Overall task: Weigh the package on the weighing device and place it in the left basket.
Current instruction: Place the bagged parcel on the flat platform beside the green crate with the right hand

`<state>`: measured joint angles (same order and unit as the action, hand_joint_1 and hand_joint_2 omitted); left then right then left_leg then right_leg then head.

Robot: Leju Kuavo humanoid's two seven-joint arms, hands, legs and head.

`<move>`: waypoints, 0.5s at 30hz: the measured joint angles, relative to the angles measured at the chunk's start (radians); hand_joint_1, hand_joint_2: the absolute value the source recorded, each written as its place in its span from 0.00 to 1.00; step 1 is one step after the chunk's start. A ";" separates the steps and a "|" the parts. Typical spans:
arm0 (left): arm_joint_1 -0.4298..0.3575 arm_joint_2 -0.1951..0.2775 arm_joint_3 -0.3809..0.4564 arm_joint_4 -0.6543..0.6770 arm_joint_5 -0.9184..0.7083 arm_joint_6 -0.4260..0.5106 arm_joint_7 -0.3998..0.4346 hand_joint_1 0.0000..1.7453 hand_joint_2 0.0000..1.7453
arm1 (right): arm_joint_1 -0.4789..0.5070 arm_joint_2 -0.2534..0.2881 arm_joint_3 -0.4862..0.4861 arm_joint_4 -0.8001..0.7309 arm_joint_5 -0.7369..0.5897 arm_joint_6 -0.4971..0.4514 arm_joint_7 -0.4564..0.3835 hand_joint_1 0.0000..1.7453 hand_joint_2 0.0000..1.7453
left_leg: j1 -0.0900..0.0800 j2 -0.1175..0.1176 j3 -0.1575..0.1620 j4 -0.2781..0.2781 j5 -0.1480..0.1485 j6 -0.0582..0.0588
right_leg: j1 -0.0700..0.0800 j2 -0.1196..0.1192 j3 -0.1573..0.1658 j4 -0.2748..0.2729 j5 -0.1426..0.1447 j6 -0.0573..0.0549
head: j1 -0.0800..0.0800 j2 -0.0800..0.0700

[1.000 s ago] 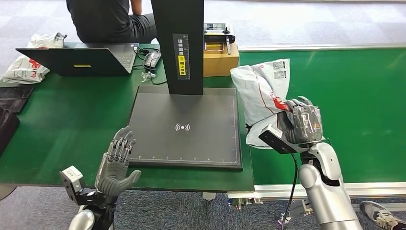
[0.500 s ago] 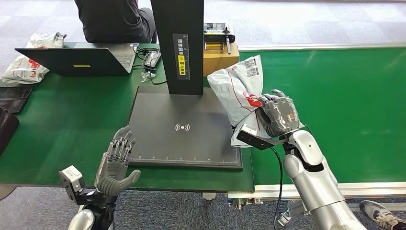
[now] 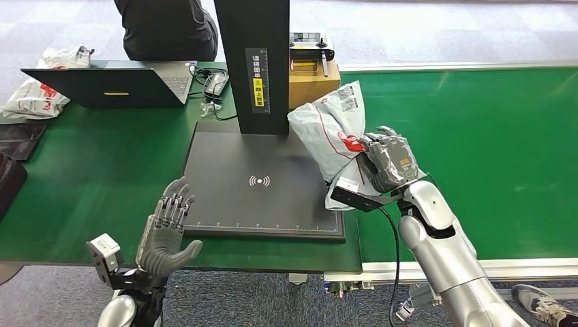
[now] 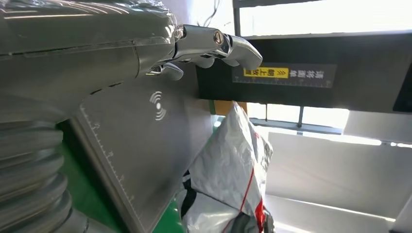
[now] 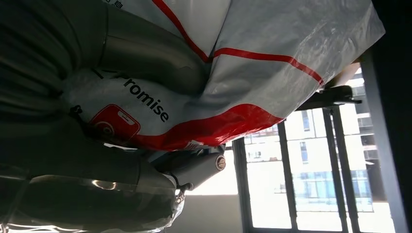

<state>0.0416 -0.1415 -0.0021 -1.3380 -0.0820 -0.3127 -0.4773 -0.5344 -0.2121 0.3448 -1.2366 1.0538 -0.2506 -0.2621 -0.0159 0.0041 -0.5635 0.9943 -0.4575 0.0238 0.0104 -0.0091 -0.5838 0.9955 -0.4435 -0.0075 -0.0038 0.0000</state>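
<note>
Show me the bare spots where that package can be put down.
The scale plate is bare between its black post and its near edge. The green belt beyond the right hand holding the package is also bare. It is crowded behind the plate: laptop, cables, cardboard box.

Weighing device (image 3: 266, 184): lay on the surface (image 3: 95, 163), centre, its post (image 3: 253, 61) rising at the back edge.
Package (image 3: 327, 129): held by the right hand (image 3: 388, 162) over the device's right edge.
Left hand (image 3: 167, 228): hovered at the device's front left corner.
Laptop (image 3: 109, 85): behind the device, to the left.
Box (image 3: 313, 82): just right of the post.
</note>
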 joint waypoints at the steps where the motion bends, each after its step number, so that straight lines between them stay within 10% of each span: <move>1: -0.008 0.000 -0.006 0.003 -0.002 0.001 -0.001 0.00 1.00 | -0.018 0.001 0.017 0.012 -0.009 0.008 -0.005 1.00 1.00 | 0.000 0.000 0.000 0.000 0.000 0.000 | 0.000 0.000 0.000 0.000 0.000 0.000 | 0.000 0.000; 8: -0.058 -0.001 -0.054 0.022 -0.004 -0.003 -0.014 0.00 1.00 | -0.127 0.033 0.161 0.139 -0.084 0.071 -0.051 1.00 1.00 | 0.000 0.000 0.000 0.000 0.001 -0.001 | 0.000 0.000 0.000 0.001 0.001 -0.001 | 0.000 0.000; 15: -0.121 -0.001 -0.102 0.065 -0.011 0.004 -0.014 0.00 1.00 | -0.203 0.181 0.285 0.363 -0.123 0.027 -0.095 1.00 1.00 | 0.001 0.005 0.002 0.000 0.001 -0.002 | 0.001 0.005 0.000 0.001 0.001 -0.002 | 0.000 0.000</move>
<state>-0.0795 -0.1427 -0.1044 -1.2729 -0.0929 -0.3091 -0.4910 -0.7374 -0.0316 0.6300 -0.8734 0.9310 -0.2233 -0.3569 -0.0154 0.0091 -0.5612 0.9943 -0.4565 0.0222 0.0114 -0.0042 -0.5840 0.9970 -0.4424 -0.0097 -0.0040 0.0000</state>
